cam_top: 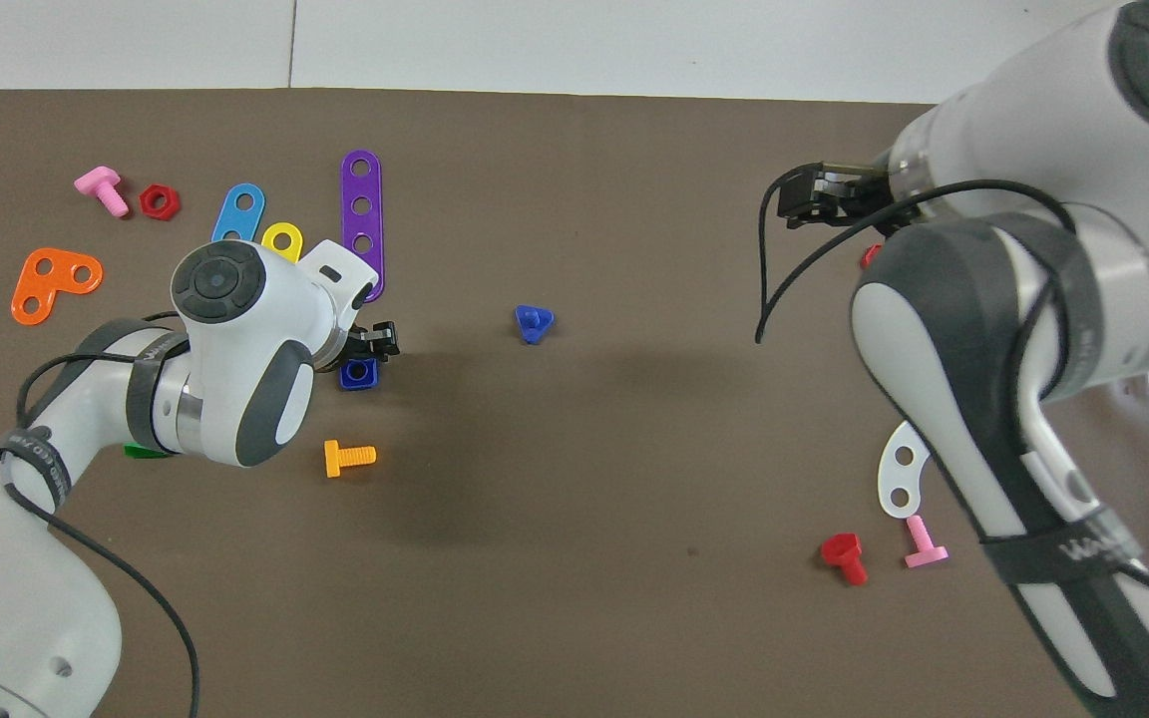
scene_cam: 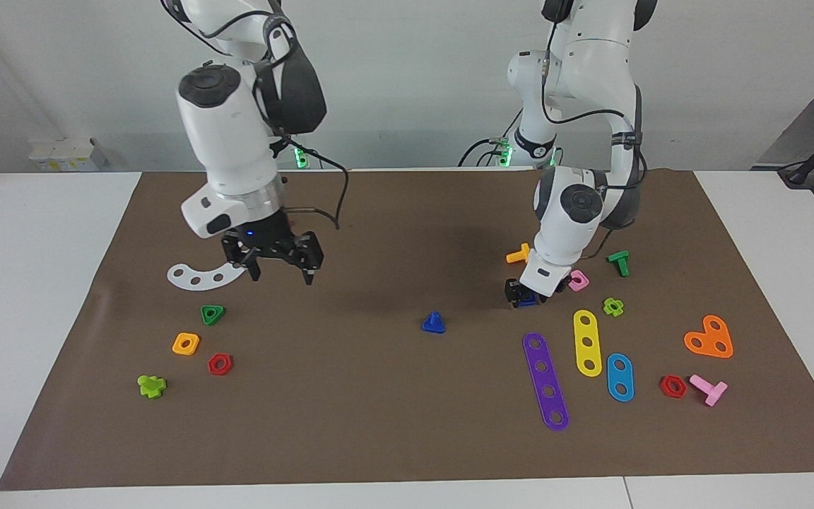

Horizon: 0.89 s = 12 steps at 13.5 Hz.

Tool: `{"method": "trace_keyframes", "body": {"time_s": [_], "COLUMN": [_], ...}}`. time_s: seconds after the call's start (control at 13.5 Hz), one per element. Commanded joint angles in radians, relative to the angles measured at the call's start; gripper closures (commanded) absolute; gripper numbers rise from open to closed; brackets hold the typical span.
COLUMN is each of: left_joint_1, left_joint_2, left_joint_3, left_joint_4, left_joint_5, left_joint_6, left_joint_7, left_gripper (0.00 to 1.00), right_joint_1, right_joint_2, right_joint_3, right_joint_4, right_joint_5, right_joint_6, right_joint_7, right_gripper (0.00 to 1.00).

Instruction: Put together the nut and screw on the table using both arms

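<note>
Left gripper (scene_cam: pixel 524 295), right of centre in the facing view, is down at the nut (scene_cam: pixel 528 300) with fingers either side of it, grip unclear, while the right gripper (scene_cam: pixel 280 266), spread wide, hangs at upper left, and the screw (scene_cam: pixel 433 323) stands head-down at mat centre.

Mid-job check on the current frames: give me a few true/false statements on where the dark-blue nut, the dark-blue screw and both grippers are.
1. The screw stands alone on the mat, head down. True.
2. The right gripper holds the screw. False: it is raised and open, holding nothing, above the mat.
3. The left gripper is down at the nut. True.
4. The nut is threaded onto the screw. False: they lie apart.
5. The orange bolt lies nearer to the robots than the nut. True.
</note>
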Motion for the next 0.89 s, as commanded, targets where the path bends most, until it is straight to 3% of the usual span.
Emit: {"method": "trace_keyframes", "body": {"time_s": [0.0, 0.45, 0.74, 0.82], "left_joint_1": [-0.018, -0.016, -0.016, -0.018], "left_joint_2": [-0.022, -0.027, -0.017, -0.01], "left_joint_3": [0.016, 0.017, 0.016, 0.014], "left_joint_4": [-0.032, -0.026, 0.018, 0.044], "left_joint_5": [0.003, 0.006, 0.006, 0.006], "left_joint_6": [-0.008, -0.06, -0.089, -0.086], "left_joint_7": [0.038, 0.094, 0.094, 0.094], "left_gripper": [0.34, 0.46, 0.82, 0.85], "right_joint_1": [-0.11, -0.283, -0.302, -0.296], "right_joint_2": [-0.088, -0.171, -0.198, -0.214], "right_joint_3": [0.018, 0.017, 0.017, 0.02], "right_joint_4": [-0.039, -0.04, -0.026, -0.026], "right_joint_5": [-0.002, -0.003, -0.009, -0.026], "right_joint_6": [-0.09, -0.354, -0.383, -0.373], "right_joint_7": [-0.119, -0.285, -0.299, -0.291], "right_gripper": [0.0, 0.0, 0.0, 0.0]}}
